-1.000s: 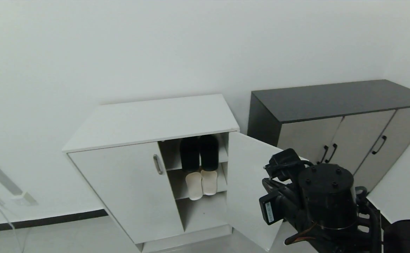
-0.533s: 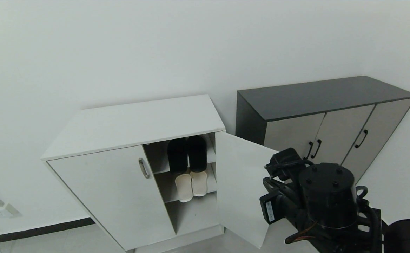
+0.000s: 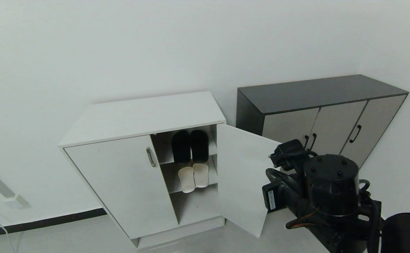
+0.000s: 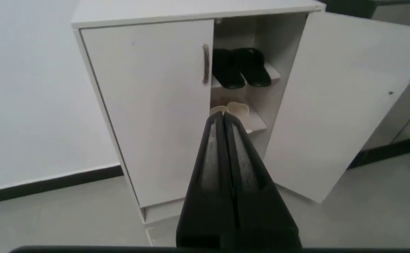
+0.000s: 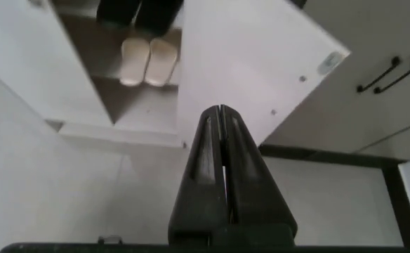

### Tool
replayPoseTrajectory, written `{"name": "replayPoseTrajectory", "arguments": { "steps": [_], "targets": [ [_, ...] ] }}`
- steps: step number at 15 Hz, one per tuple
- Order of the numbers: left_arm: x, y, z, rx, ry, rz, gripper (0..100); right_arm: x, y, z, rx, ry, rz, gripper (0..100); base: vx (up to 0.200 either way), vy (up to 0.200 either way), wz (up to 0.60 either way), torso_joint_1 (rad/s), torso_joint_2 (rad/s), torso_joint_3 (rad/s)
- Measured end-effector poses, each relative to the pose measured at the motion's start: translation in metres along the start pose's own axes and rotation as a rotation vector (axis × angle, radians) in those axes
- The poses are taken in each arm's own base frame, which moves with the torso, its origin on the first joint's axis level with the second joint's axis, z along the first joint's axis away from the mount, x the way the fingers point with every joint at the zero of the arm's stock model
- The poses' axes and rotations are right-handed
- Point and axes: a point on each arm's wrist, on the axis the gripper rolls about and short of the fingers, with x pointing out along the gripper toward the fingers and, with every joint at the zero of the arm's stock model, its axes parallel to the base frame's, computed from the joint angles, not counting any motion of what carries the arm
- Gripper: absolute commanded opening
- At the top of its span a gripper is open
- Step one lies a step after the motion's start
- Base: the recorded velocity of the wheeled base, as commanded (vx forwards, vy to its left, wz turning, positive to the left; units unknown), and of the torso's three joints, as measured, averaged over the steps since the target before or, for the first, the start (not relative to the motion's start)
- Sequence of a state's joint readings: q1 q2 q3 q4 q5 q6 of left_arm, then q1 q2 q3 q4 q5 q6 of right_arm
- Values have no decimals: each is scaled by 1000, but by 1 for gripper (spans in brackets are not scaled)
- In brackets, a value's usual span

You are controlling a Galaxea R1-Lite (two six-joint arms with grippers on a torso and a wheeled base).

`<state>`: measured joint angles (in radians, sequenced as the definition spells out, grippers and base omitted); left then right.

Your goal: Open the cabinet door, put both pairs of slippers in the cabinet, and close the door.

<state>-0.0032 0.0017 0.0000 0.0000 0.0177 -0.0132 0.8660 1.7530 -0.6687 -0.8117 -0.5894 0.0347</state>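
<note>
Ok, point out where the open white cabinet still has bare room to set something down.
Free: the white cabinet's bottom compartment, beside the open right door, and its flat top. Crowded: black slippers take the upper shelf, cream slippers the middle one.

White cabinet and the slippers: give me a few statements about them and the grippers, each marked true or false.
1. The white cabinet has its right-hand door standing open. True.
2. The black slippers lie on the shelf below the cream slippers. False: the black pair lies on the shelf above.
3. The left-hand door with the metal handle is shut. True.
4. The left gripper holds a cream slipper. False: it is shut on nothing.
</note>
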Motion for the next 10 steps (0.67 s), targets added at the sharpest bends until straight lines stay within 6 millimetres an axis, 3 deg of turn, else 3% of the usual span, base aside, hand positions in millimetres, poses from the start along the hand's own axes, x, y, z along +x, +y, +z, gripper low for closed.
{"name": "replayPoseTrajectory", "arguments": {
  "steps": [3, 10],
  "targets": [
    [0, 0, 0, 2, 1, 0, 0, 28, -17, 12, 18, -21, -93, 0, 0, 0, 0, 0, 0, 0],
    [0, 0, 0, 0, 1, 0, 0, 121, -71, 58, 116, 43, -160, 0, 0, 0, 0, 0, 0, 0]
  ]
}}
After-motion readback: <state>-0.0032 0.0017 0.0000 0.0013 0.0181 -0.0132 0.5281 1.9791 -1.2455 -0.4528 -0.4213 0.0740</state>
